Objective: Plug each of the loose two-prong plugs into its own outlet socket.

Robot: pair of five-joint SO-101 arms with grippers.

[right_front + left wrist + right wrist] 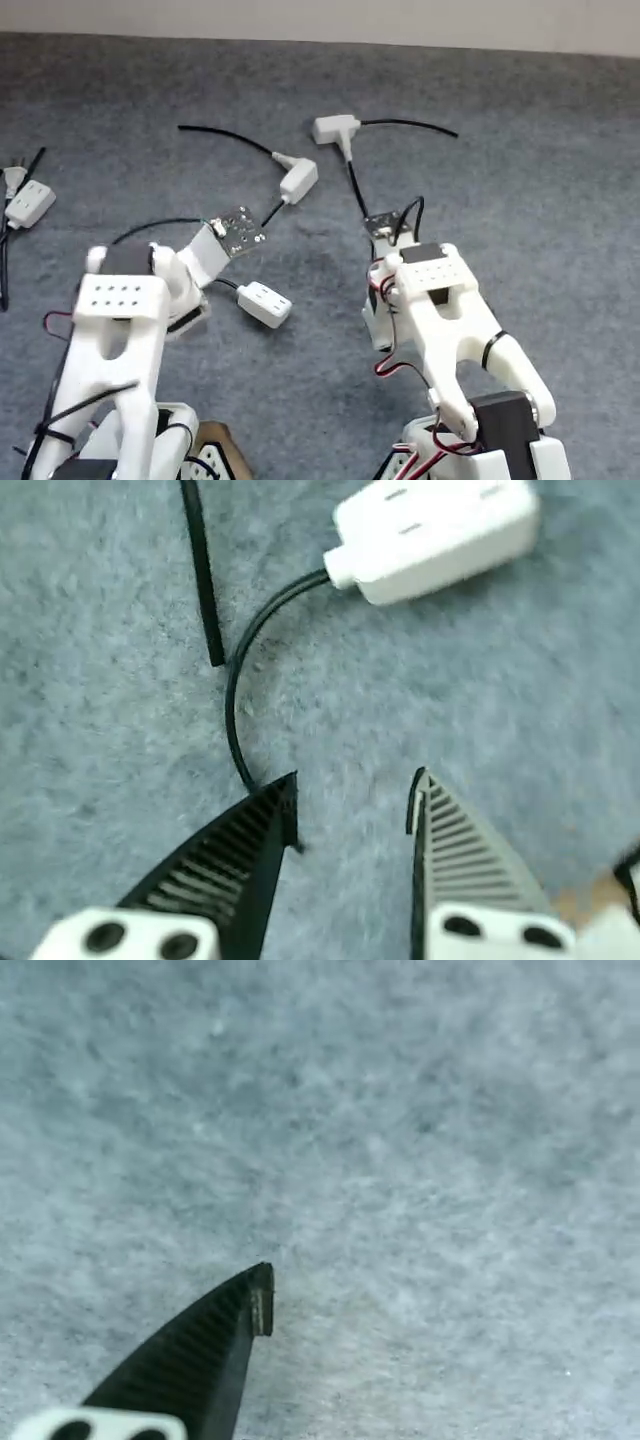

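Note:
On the grey carpet, a white outlet socket point(265, 303) lies beside my left arm point(120, 300). In the left wrist view the same socket point(435, 530) lies with its slots up, and its black cable point(235, 695) curves back toward my left gripper point(350, 795). That gripper is open over bare carpet, a short way from the socket and holding nothing. Two white plugs with black cords sit in white outlet sockets farther back, one point(297, 180) mid-table and one point(335, 128) behind it. My right gripper shows one dark finger point(235, 1320) over bare carpet, with nothing beside it.
Another white outlet socket point(28, 203) lies at the far left edge with a plug point(12, 178) and cords next to it. The right arm point(440, 300) stands over the carpet's right middle. A loose black cord end point(200, 570) lies near the socket.

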